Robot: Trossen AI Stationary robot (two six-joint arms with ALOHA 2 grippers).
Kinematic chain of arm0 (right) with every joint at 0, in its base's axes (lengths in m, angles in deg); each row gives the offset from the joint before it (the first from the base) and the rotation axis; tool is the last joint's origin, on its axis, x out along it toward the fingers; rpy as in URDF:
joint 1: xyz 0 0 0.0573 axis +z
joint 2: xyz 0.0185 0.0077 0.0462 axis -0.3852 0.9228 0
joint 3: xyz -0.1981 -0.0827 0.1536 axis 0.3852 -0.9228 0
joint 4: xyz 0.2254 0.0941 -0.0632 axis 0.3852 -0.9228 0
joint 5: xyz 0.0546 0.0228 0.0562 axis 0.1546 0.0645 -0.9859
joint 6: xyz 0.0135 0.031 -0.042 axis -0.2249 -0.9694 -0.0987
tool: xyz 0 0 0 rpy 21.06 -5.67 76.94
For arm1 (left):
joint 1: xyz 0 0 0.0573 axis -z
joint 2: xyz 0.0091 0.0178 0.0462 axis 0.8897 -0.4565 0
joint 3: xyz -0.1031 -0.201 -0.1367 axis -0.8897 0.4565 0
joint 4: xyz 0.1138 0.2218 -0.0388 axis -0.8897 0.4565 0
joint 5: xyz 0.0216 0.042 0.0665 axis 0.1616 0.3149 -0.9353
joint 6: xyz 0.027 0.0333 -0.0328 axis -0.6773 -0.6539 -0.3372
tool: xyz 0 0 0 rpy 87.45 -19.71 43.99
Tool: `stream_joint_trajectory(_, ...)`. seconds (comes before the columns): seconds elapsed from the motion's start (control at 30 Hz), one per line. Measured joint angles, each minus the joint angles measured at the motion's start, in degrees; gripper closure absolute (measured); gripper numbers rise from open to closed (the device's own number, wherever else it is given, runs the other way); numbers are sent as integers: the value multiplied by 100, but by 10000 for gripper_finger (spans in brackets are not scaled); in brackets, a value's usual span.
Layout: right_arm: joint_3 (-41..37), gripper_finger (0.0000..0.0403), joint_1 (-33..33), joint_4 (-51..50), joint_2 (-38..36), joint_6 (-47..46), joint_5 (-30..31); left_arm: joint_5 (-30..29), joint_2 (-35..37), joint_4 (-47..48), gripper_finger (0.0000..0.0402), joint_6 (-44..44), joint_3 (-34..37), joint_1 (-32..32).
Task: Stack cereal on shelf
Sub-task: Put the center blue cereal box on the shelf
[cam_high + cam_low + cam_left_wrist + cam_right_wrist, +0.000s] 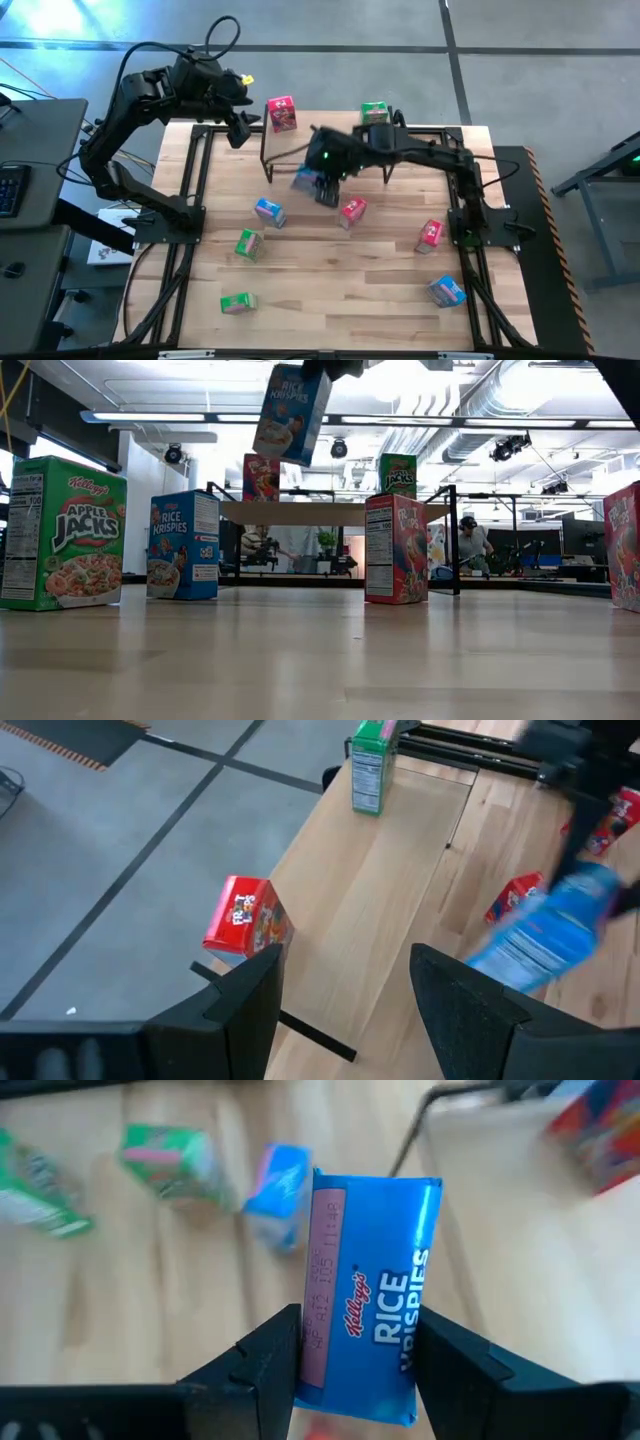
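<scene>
1. Nearest the table's front edge, a green cereal box [238, 302] lies flat, with a blue box [446, 291] off to the right.
2. Further in stand another green box [248, 244], a blue box [269, 212] and two red-pink boxes [352, 212] [430, 233].
3. The right gripper [357, 1355] hangs in the air just in front of the shelf [300, 150] — fingers clamped on the broad faces of a blue Rice Krispies box [366, 1335], which is tilted, clear of the tabletop.
4. On the shelf, a red-pink box [282, 114] stands at the left end and a green box [374, 113] at the right.
5. The left gripper [345, 985] hovers beyond the shelf's left end — fingers apart, holding nothing.
</scene>
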Motion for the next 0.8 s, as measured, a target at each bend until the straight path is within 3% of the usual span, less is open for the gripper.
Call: stream_joint_trajectory(0.8,30,236,-1832,-134,-110,4046,2,162,2,0,192,56,0,9)
